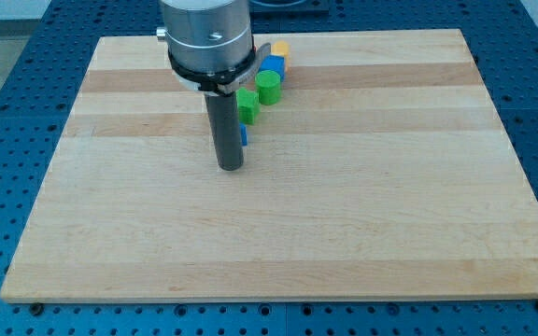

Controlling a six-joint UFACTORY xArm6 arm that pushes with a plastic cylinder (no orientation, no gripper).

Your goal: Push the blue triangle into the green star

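Note:
My tip (229, 167) rests on the wooden board (278, 233) left of centre. A blue block, likely the blue triangle (244, 135), shows only as a sliver at the rod's right side, just above the tip. A green block, likely the green star (247, 105), sits just above and right of it, seemingly touching it. The rod hides most of the blue block.
A green cylinder (268, 87) stands right of the star. A blue block (273, 66) and a yellow block (279, 48) lie above it near the board's top edge. The arm's grey housing (205, 37) covers the top left-centre.

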